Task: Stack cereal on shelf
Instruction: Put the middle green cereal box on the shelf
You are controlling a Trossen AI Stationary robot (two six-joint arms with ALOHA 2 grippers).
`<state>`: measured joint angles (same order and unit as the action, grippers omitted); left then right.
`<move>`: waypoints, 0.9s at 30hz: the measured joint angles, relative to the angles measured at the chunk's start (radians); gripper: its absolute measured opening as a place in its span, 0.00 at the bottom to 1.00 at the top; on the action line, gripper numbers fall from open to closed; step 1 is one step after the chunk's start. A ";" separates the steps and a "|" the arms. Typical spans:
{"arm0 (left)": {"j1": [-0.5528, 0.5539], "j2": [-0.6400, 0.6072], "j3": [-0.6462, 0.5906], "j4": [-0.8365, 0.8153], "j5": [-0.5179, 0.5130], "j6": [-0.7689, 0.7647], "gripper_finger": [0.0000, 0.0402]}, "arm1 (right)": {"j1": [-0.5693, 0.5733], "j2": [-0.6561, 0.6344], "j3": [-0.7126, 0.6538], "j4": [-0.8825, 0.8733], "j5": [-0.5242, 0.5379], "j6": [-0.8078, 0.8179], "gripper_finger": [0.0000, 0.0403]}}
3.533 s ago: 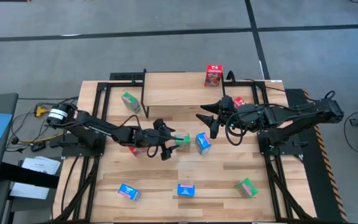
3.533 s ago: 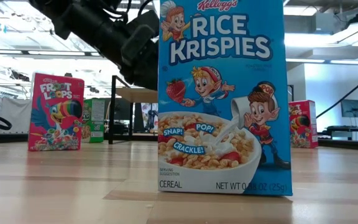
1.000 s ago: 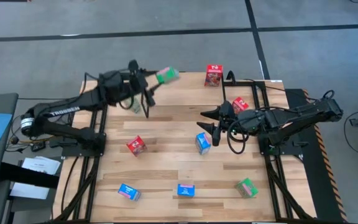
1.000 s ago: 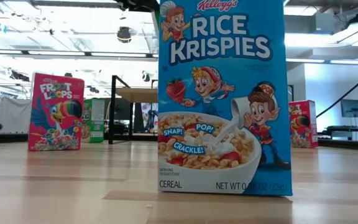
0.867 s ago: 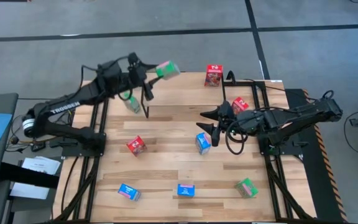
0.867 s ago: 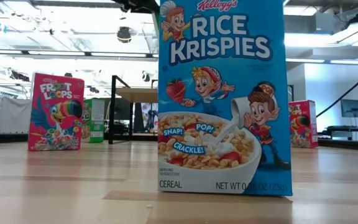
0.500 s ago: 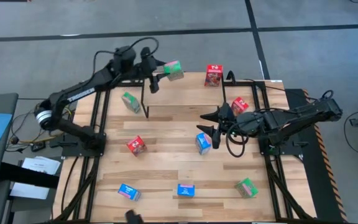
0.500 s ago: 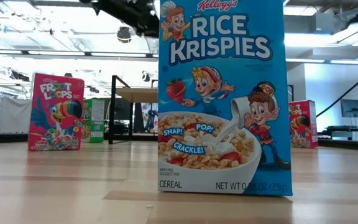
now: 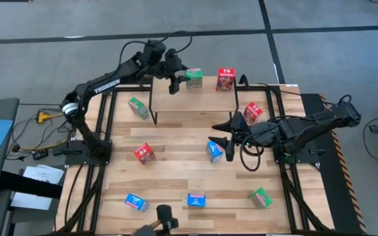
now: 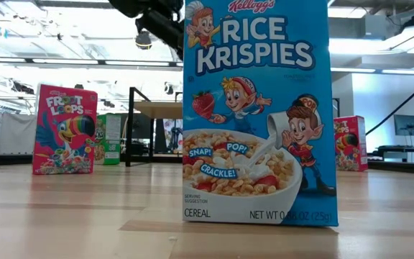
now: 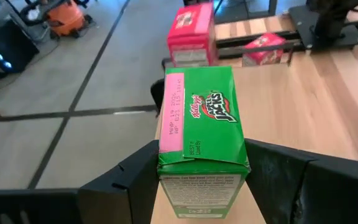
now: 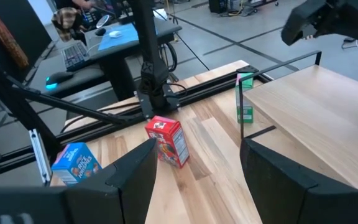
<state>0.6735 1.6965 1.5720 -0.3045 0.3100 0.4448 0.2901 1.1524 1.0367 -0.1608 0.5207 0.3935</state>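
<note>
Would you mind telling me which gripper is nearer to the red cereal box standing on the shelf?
The left. The left gripper holds a green cereal box over the shelf, beside the red cereal box. The right gripper hovers above the tabletop, farther away.

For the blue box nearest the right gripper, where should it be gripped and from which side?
Probably from above: the blue box appears to stand upright, top free, so close across its thin depth near the top. The open right gripper hovers beside it; the left gripper holds a green box over the shelf.
</note>
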 joint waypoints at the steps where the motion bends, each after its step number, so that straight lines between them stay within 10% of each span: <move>1: 0.004 0.007 0.003 0.000 0.000 0.000 0.49 | 0.000 0.000 0.000 -0.001 0.000 0.000 0.63; 27: 0.053 0.008 -0.001 -0.063 0.022 0.031 0.53 | 0.033 0.000 0.000 -0.010 0.002 0.017 0.63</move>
<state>0.7269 1.7046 1.5707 -0.3676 0.3318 0.4755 0.3233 1.1522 1.0367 -0.1703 0.5224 0.4107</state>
